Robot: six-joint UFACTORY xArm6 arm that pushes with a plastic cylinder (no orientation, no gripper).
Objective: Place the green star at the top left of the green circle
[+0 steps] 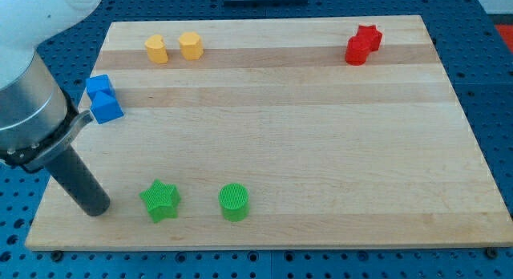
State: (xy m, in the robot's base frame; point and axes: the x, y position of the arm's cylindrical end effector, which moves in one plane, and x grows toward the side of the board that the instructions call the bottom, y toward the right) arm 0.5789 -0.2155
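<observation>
Left of the green star (pixel 160 200) stood the tip (pixel 94 208), no jaws fitted; a straight rightward push risked striking the green circle (pixel 234 202).

star (pixel 159 200) just left of circle (pixel 234 202), my tip (pixel 96 208) left of star, near board (pixel 321 151) btm.

The green star (pixel 160 200) lies flat near the tabletop's bottom edge, toward the view's left. The green circle (pixel 234 202) sits near it on its right, level with it, not touching.
</observation>
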